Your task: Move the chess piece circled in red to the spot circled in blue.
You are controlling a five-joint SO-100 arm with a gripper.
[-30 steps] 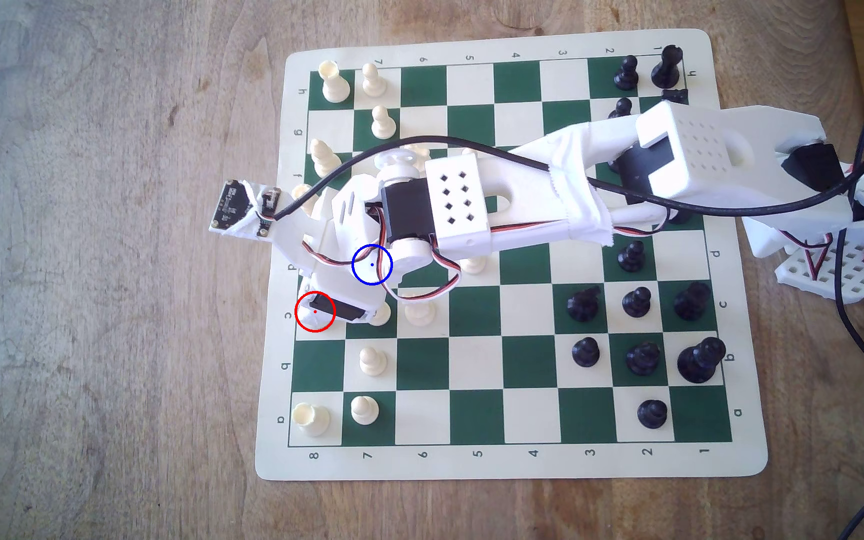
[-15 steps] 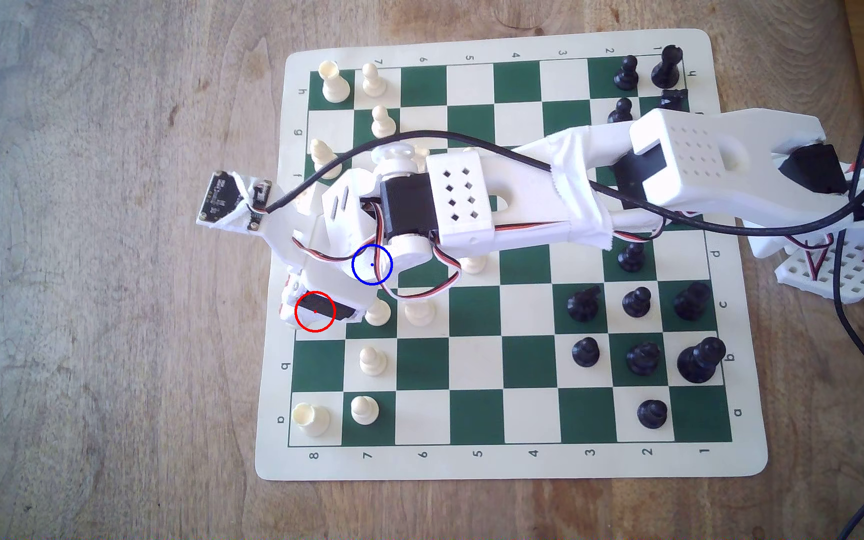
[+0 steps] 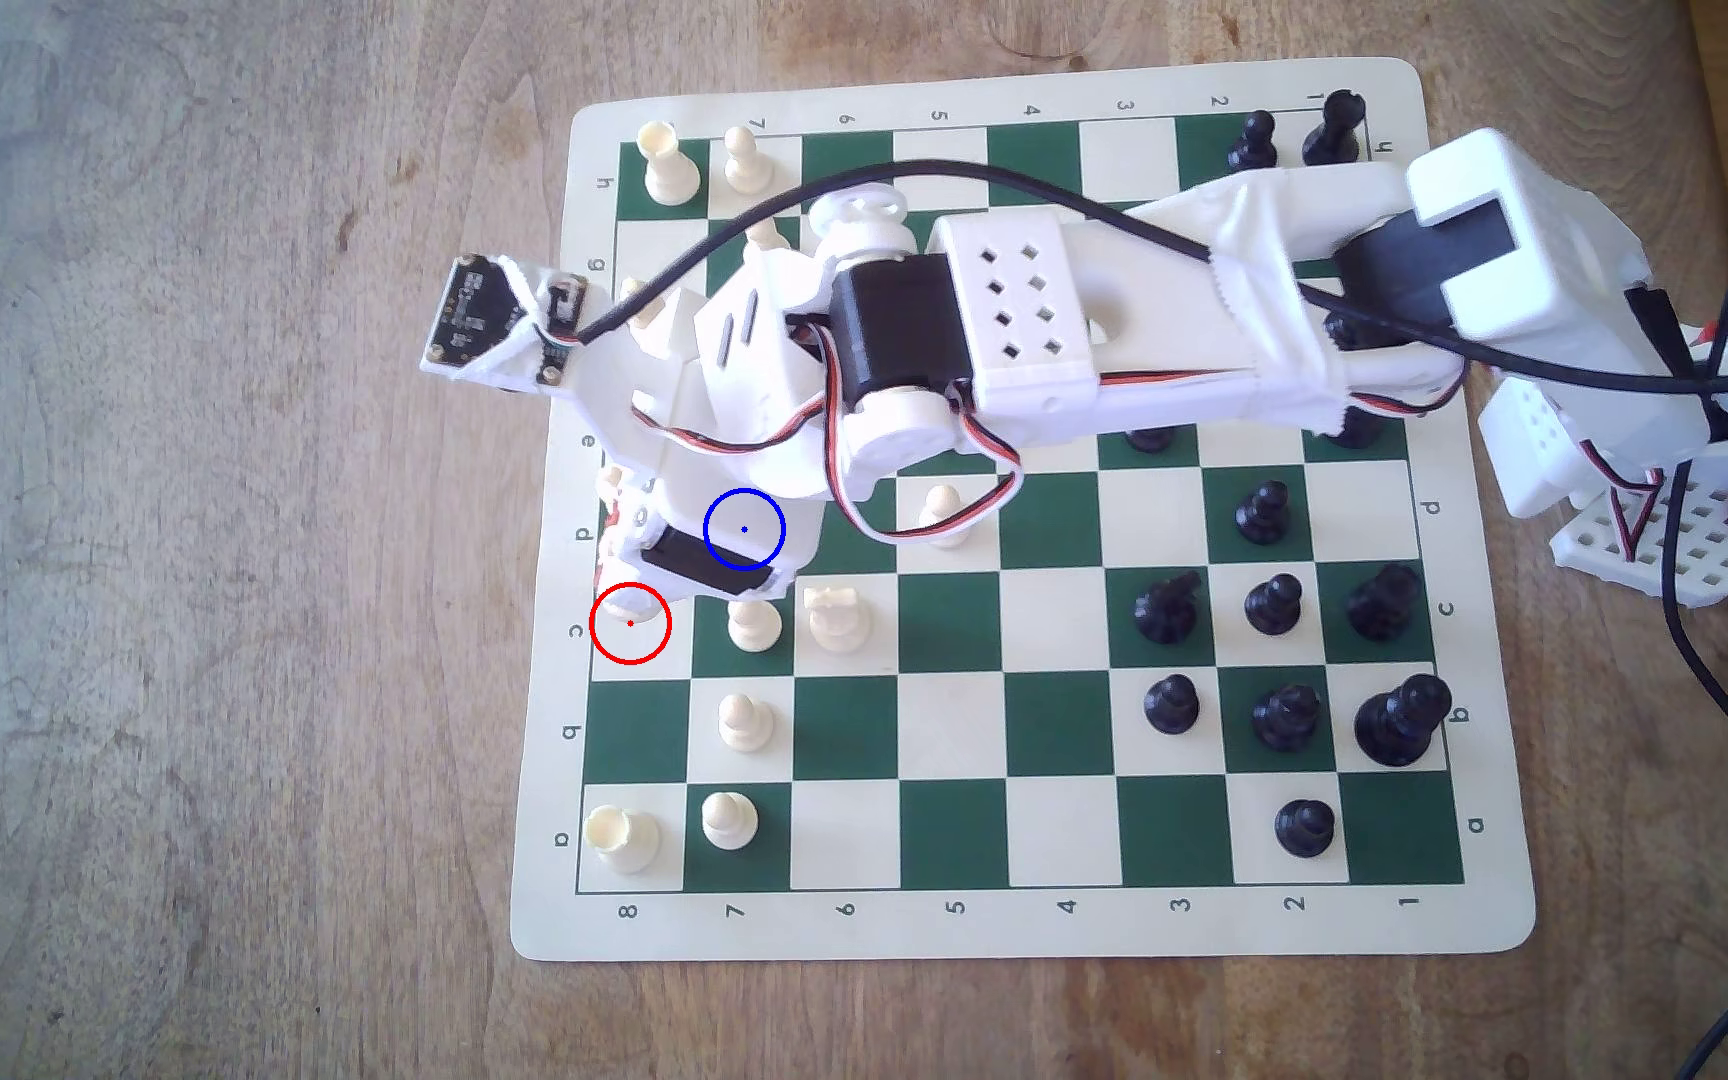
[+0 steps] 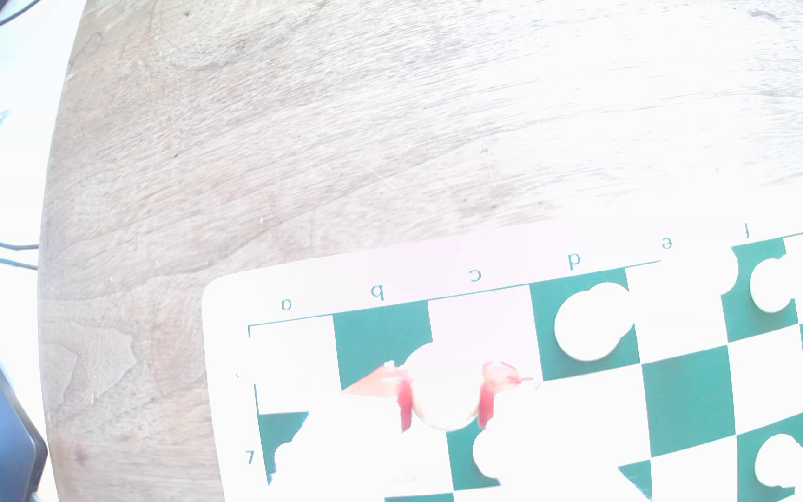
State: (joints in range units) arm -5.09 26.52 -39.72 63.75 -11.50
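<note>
The white 3D-printed gripper with red-padded fingertips is pinching the cream-white plastic bishop-like chess piece, 1 red pad pressed on each side of its rounded body in the wrist view. In the exterior view the gripper hangs over the exterior view's left edge of the green-and-cream vinyl chess mat, with the piece largely hidden beneath it, at the upper rim of the thin red ring on the c8 square. The piece's base is clear of the mat. The blue-ringed cream square lies just beside, up and to the exterior view's right, covered by the gripper's black servo. 2 cream pieces stand to the exterior view's right of the red ring, on c7 and c6. The mat rests on a worn wooden table.
</note>
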